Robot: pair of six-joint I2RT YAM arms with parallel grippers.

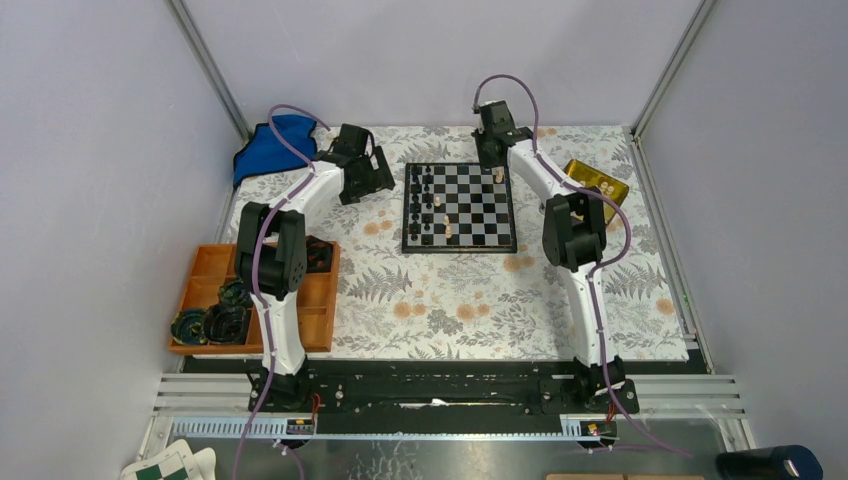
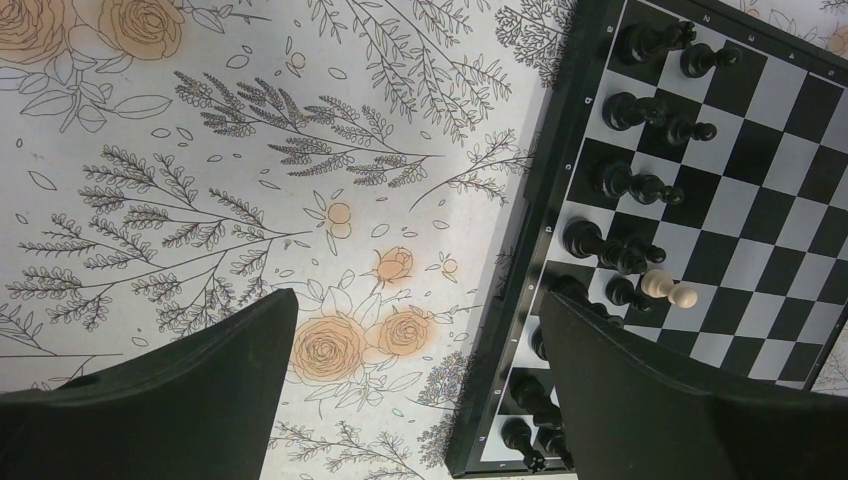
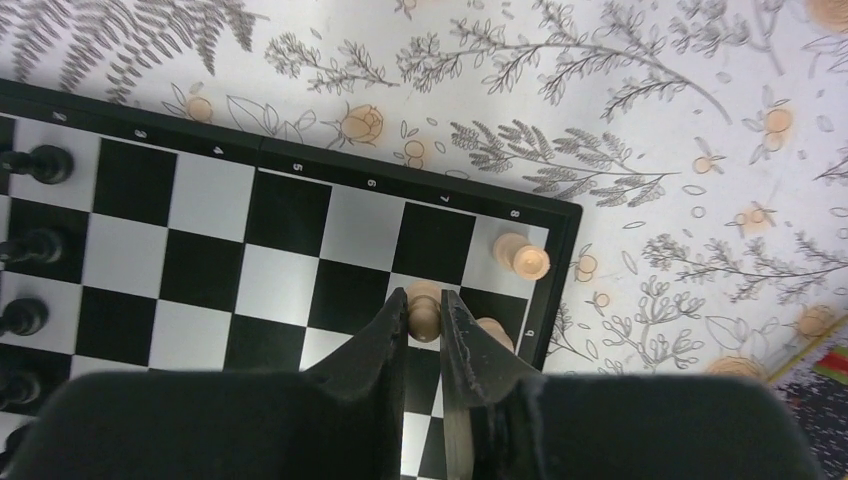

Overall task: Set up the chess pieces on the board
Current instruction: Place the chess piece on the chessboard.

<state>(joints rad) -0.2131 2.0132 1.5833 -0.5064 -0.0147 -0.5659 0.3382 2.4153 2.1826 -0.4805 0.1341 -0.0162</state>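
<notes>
The board (image 1: 478,214) lies at the back middle of the table. Black chess pieces (image 2: 628,183) stand in two columns along its left side, with three pale pieces (image 2: 668,289) just beyond them. My right gripper (image 3: 424,305) is at the board's far right corner (image 3: 300,215), shut on a pale pawn (image 3: 424,316) that is over a white square. A pale piece (image 3: 522,257) stands on the corner square, and another (image 3: 492,331) shows partly behind my right finger. My left gripper (image 2: 420,330) hangs open over the tablecloth and the board's left border, holding nothing.
An orange tray (image 1: 318,322) with dark objects sits at the front left by the left arm. A blue cloth (image 1: 272,140) lies in the back left corner. A gold tin (image 1: 596,181) is right of the board. Walls and metal posts close in the table.
</notes>
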